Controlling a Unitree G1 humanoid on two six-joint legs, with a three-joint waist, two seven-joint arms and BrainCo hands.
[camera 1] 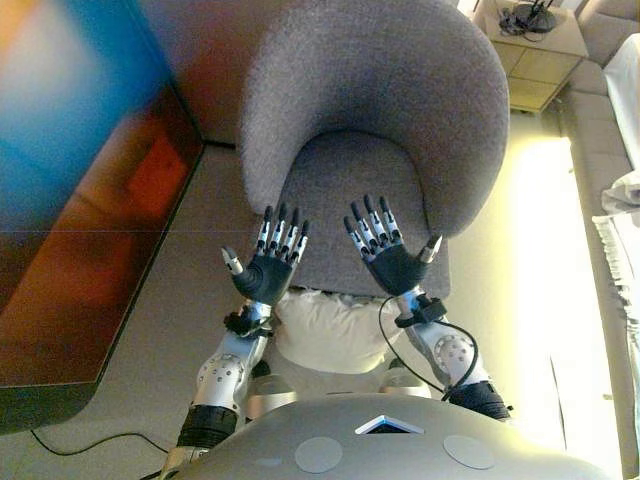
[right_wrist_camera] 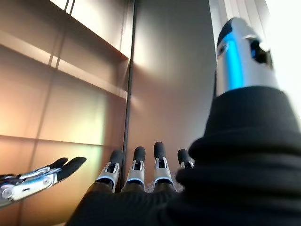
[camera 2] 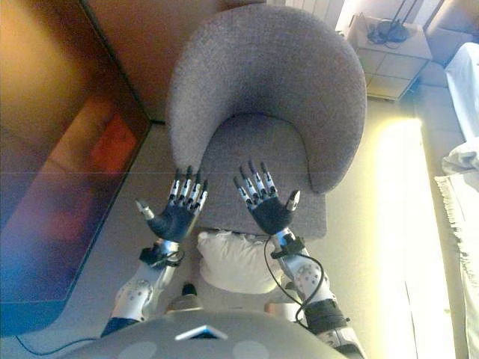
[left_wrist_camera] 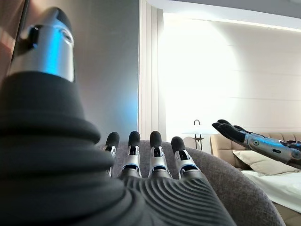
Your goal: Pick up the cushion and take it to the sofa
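A white cushion [camera 1: 335,330] lies on the floor at the front edge of a grey armchair [camera 1: 375,110], partly hidden under my wrists. My left hand [camera 1: 268,270] and right hand [camera 1: 392,262] hover side by side above the chair's seat front [camera 2: 258,153], palms up, fingers straight and spread. Both hands are open and hold nothing. The cushion [camera 2: 236,262] sits just behind and below the two hands, closer to my body. In the left wrist view my own fingers [left_wrist_camera: 157,157] point over the chair's back [left_wrist_camera: 230,188], and the right hand [left_wrist_camera: 254,139] shows beyond.
A dark wooden cabinet [camera 1: 90,230] stands along the left. A small side table [camera 1: 535,45] with dark items is at the back right. A light bed edge [camera 1: 610,190] runs down the right side, with pale floor [camera 1: 540,290] between it and the chair.
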